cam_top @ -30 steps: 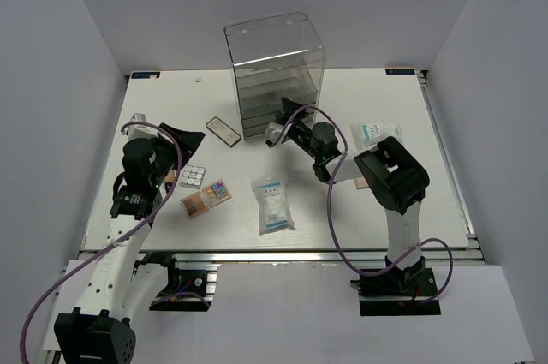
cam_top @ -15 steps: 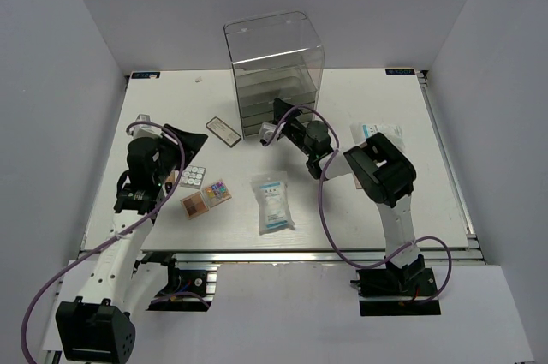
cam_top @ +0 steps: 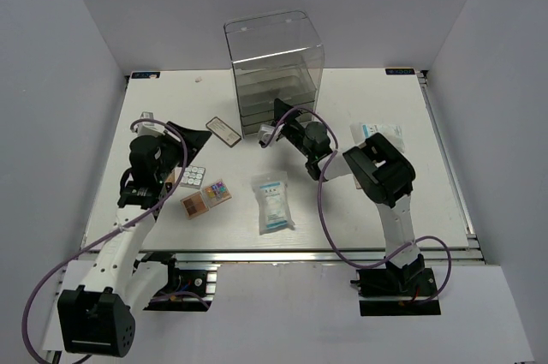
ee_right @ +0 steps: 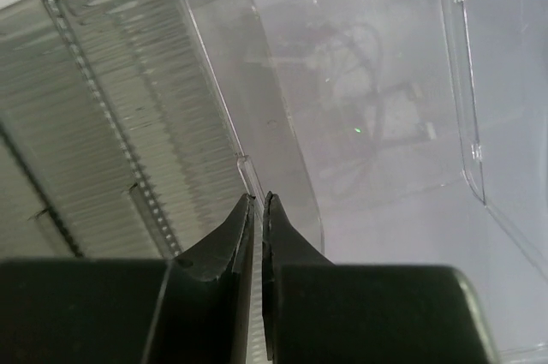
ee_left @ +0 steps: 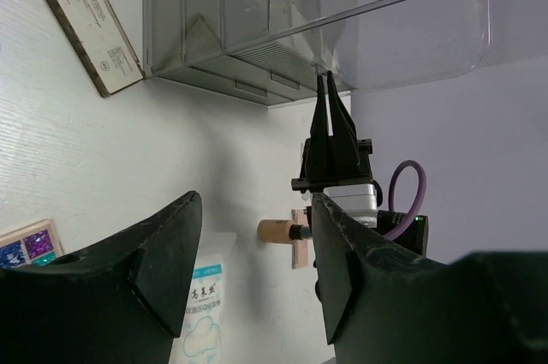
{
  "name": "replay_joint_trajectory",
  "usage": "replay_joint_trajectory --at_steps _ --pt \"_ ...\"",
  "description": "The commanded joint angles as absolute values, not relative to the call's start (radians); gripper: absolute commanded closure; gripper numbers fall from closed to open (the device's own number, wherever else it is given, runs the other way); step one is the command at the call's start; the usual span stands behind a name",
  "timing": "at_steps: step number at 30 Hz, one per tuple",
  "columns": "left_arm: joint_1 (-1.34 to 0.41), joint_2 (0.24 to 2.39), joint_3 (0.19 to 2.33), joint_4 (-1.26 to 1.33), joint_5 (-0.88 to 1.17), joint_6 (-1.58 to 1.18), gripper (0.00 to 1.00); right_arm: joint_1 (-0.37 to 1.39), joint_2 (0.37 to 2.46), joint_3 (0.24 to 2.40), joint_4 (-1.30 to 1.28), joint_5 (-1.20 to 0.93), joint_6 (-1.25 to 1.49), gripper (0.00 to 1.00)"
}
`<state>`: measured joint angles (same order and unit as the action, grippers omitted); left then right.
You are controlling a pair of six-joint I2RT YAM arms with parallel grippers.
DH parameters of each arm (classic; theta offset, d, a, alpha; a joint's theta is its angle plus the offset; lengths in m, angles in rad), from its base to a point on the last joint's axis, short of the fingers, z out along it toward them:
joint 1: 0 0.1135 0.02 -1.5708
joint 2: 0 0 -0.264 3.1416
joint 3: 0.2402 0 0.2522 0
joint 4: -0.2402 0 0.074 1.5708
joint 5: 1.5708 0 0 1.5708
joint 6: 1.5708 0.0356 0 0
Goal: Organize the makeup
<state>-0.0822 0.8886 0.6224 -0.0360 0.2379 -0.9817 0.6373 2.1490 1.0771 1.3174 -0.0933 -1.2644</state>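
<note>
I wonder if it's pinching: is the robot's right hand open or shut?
Shut: the right hand is pinched almost together in its wrist view. Whether it holds anything, I cannot tell.

Blue Chinese characters are printed on the white-and-blue plastic packet, but they are too blurred to read with certainty. The dark-framed flat rectangular case bears a beige label with fine print and a small round mark, none of it legible.
</note>
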Motion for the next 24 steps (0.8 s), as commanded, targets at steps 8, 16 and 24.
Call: replay_joint_trajectory --at_steps 8,16,24 --pt "-0.083 1.015 0.621 0.172 0.388 -0.993 0.30 0.634 1.936 0.928 1.555 -0.008 -1.189 1.00" --pt "-0.166 1.144 0.693 0.293 0.459 -0.945 0.28 0.652 1.803 0.851 1.529 0.009 -1.172 1.00" --pt "-0.247 1.265 0.788 0.390 0.451 -0.925 0.28 0.684 1.711 0.822 1.497 0.047 -1.157 1.00"
